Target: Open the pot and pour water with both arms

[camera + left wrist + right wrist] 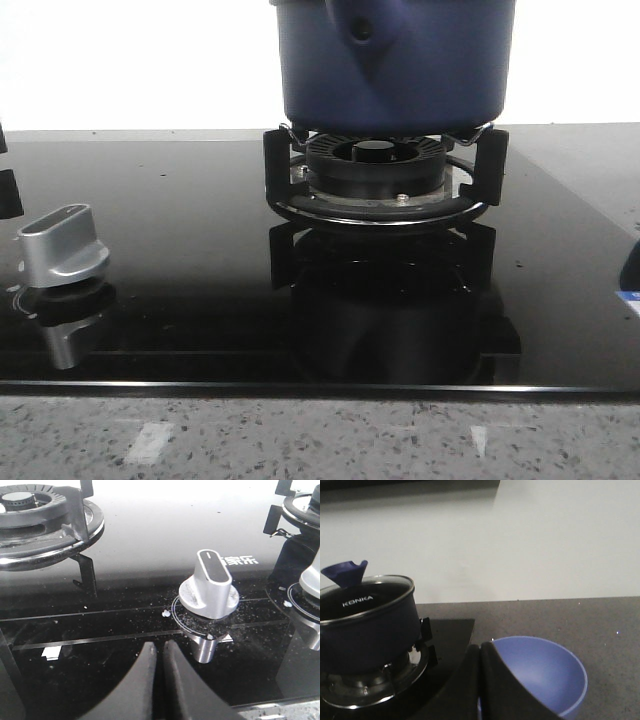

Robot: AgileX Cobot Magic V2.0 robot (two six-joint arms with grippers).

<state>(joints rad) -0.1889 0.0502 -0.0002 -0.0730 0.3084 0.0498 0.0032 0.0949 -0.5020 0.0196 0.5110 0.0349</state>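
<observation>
The dark-blue pot [395, 65] sits on the black burner ring [385, 185] at the back centre of the glass hob, its handle mount with a round hole facing me. In the right wrist view the pot [365, 625] carries a glass lid [362, 597] with a blue knob [344, 574]. My right gripper [479, 649] is shut and empty, apart from the pot, above a blue bowl [540, 675]. My left gripper [160, 647] is shut and empty over the hob's front, close to a silver knob [210, 587].
A silver control knob [62, 245] stands at the hob's front left. A second burner [40, 520] and another knob [312, 575] show in the left wrist view. Grey speckled counter [320, 435] runs along the front. A blue object's edge [630, 270] is at far right.
</observation>
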